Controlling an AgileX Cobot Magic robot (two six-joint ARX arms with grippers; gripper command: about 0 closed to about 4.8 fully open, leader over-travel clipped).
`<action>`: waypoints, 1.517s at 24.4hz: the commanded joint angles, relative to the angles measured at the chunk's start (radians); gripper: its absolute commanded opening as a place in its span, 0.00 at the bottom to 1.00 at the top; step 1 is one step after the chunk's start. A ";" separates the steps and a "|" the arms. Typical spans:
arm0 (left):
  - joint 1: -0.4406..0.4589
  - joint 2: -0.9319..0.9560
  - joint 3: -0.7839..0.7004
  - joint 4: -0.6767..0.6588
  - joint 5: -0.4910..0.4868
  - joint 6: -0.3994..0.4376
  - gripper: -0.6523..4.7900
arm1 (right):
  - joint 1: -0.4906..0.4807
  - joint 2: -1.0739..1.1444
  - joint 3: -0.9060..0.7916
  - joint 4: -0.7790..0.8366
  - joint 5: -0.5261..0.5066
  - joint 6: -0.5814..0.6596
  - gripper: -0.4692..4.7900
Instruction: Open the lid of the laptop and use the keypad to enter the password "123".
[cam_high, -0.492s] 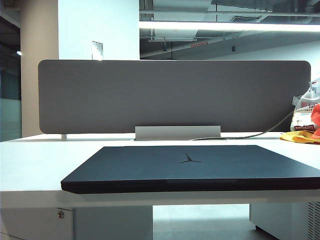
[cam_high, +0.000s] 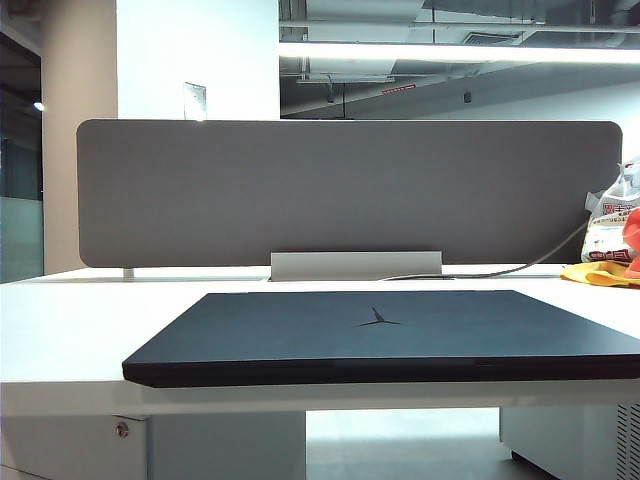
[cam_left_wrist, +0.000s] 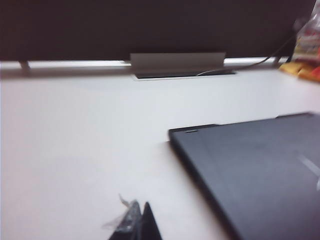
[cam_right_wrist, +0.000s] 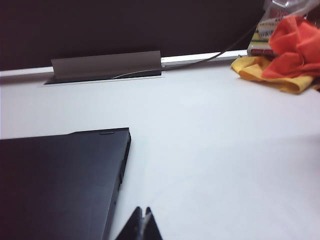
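left pincer: tips together, clenched on nothing, over bare worktop | laptop: lid down, flat between both pincers | right pincer: clenched, empty, laptop corner just beside

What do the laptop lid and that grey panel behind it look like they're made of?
The lid looks like matte black metal or plastic: flat, barely reflective, with an inset emblem. The grey panel seems felt or fabric-covered: even, dull, faintly textured. Neither is certain.
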 joint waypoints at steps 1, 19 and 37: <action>0.001 0.001 0.000 0.019 0.021 -0.187 0.11 | 0.001 0.000 -0.004 -0.016 -0.020 0.072 0.17; -0.068 0.042 0.287 -0.259 0.149 -0.407 0.11 | 0.049 0.000 0.096 -0.180 -0.300 0.226 0.07; -0.137 0.280 0.711 -0.550 0.344 -0.259 0.11 | 0.149 0.027 0.253 -0.322 -0.270 0.425 0.07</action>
